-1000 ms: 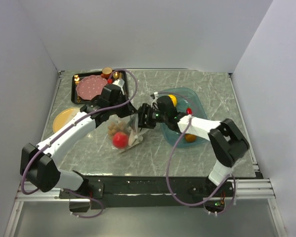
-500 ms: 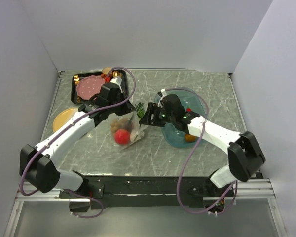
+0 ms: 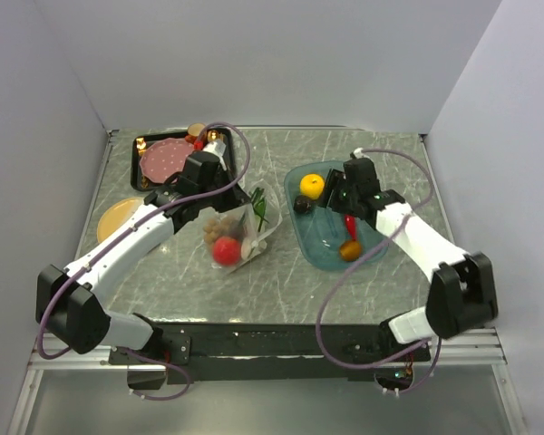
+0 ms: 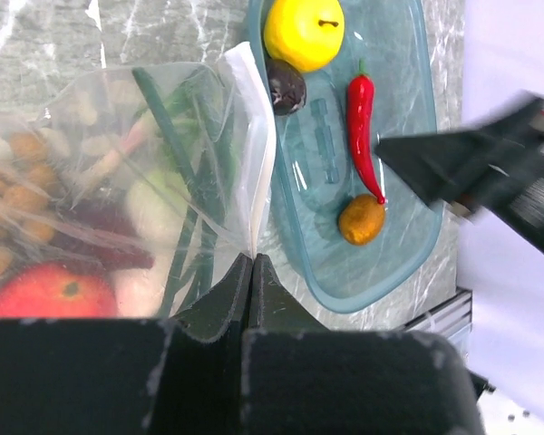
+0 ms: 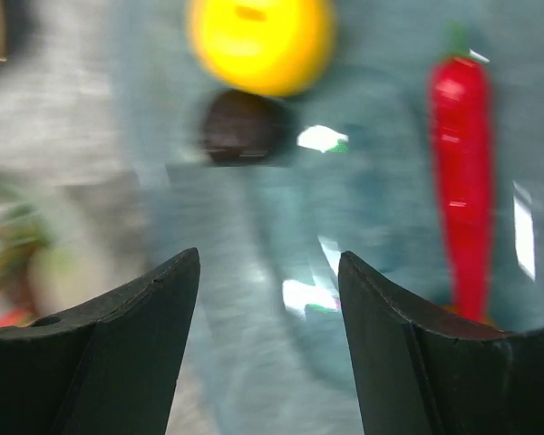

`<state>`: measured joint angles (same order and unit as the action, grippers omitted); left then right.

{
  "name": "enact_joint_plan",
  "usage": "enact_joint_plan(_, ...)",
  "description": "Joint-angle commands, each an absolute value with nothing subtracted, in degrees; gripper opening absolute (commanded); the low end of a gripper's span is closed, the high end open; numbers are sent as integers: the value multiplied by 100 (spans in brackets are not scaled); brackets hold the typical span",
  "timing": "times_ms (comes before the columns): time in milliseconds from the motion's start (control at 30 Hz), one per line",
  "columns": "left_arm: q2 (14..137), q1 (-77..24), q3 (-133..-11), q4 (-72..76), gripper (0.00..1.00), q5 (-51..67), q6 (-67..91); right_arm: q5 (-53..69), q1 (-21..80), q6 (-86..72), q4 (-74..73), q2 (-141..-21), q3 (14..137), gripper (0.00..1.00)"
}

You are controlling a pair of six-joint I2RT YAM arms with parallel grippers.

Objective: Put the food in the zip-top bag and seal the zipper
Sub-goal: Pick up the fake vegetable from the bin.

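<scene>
The clear zip-top bag [image 3: 238,231] lies at table centre, its mouth toward the teal tray. It holds a red apple [image 3: 225,251], a brown nut cluster [image 3: 219,225], a white piece and green leaves [image 3: 258,203]. My left gripper [image 3: 225,205] is shut on the bag's whitish zipper strip [image 4: 257,172], its tips pinching the edge [image 4: 252,259]. My right gripper [image 3: 333,194] is open and empty, low over the tray [image 5: 267,258]. In the tray lie a yellow fruit [image 3: 312,185], a dark round piece [image 3: 302,205], a red chili [image 3: 348,220] and an orange-brown piece [image 3: 348,251].
The teal oval tray [image 3: 322,243] sits right of the bag. A black tray at the back left holds a pink dotted plate [image 3: 165,160] and a small brown cup [image 3: 197,132]. A yellow dish [image 3: 118,216] lies at the left edge.
My right gripper has pulled back from the bag's mouth to over the teal tray. The green leaves now sit in the bag's mouth. My left gripper has kept its hold.
</scene>
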<state>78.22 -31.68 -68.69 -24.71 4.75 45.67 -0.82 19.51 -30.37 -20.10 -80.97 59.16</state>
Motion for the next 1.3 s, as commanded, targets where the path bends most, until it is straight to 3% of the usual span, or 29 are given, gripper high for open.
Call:
enact_joint_plan(0, 7918, -3164, -7083, -2442, 1, 721, 4132, -843, 1846, -2567, -2461, -8839, 6196, 69)
enact_joint_plan(300, 8235, -3155, -7400, -2970, 1, 633, 3516, -1625, 1644, -2453, -2233, -9677, 6592, 70)
enact_joint_plan(933, 8385, -3155, -7330, -2962, 1, 835, 3586, -1442, 1301, -2320, -2144, -10345, 6662, 69)
enact_joint_plan(1167, 8306, -3164, -7313, -2927, 1, 870, 3674, -1178, 1213, -2373, -2180, -10432, 6706, 48)
enact_joint_plan(1267, 8262, -3164, -7242, -2883, 1, 896, 3700, -1029, 1195, -2338, -1978, -10275, 6522, 46)
